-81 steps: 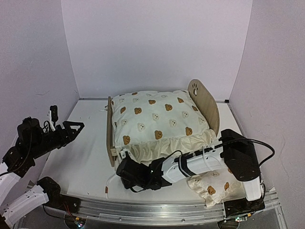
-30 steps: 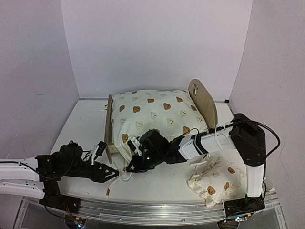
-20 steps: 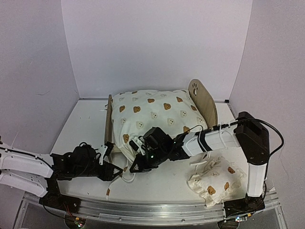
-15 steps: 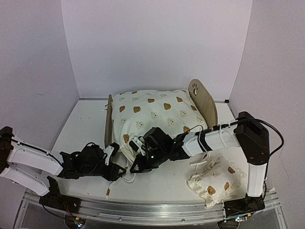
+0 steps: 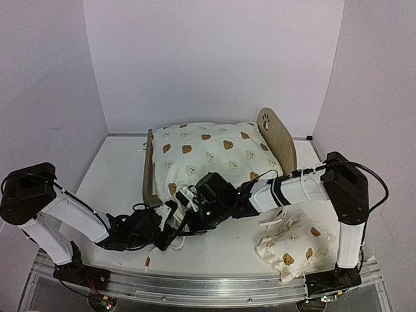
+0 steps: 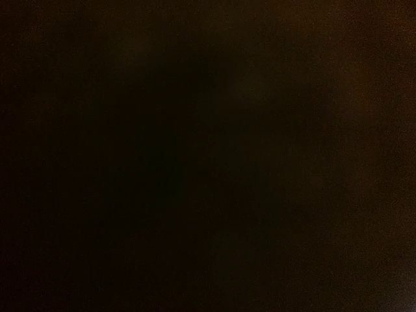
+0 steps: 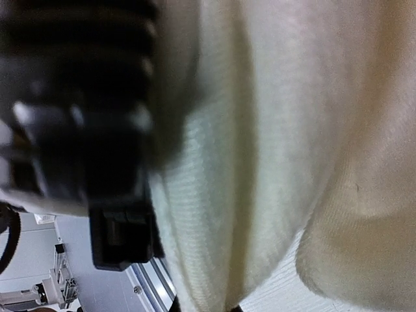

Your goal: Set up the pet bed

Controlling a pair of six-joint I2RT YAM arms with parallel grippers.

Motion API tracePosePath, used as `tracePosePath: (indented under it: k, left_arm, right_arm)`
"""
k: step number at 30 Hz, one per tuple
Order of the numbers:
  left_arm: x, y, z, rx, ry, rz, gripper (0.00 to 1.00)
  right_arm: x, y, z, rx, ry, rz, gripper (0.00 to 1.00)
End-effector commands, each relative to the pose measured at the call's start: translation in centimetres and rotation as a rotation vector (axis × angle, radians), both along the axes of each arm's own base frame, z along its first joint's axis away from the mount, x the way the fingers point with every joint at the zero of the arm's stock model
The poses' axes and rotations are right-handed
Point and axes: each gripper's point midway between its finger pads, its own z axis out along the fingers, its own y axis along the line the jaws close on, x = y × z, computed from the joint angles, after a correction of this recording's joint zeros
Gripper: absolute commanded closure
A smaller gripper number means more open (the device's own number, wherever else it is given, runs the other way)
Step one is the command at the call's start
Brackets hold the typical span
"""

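The pet bed stands mid-table, its paw-print headboard at the right and its low footboard at the left. A cream bear-print cushion covers it. My right gripper is at the cushion's near-left corner, shut on the cream fabric, which fills the right wrist view. My left gripper reaches in low from the left, its tips tucked under that same corner right beside the right gripper. The left wrist view is black, so its jaws are hidden.
A small bear-print pillow lies at the near right by the right arm's base. A loose cream tie trails on the table below the grippers. A blurred black body sits close at the left of the right wrist view.
My left arm has come in from the left and down to the table, and its gripper has gone under the cushion's near-left corner. The right gripper has turned and shut on the fabric at that corner, shifting only a little.
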Motion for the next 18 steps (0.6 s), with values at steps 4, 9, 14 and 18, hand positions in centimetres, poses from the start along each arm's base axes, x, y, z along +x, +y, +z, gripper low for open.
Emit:
tracePosePath:
  k: [4,9,14,18]
  left_arm:
    - [2.1,0.3,5.1,-0.007,-0.223,0.049,0.98]
    - [3.1,2.2,14.8,0.025,-0.355,0.090,1.00]
    - [4.5,3.3,20.3,0.127,-0.465,0.089,1.00]
    - [5.7,3.3,23.8,0.210,-0.577,0.081,1.00]
  right_arm:
    - [-0.8,-0.3,3.2,0.053,-0.018,0.023,1.00]
    - [-1.2,-0.1,2.6,0.040,-0.024,0.030,1.00]
    - [-1.7,1.0,3.0,0.064,-0.036,0.043,1.00]
    - [-0.9,0.8,2.9,0.054,-0.049,-0.016,1.00]
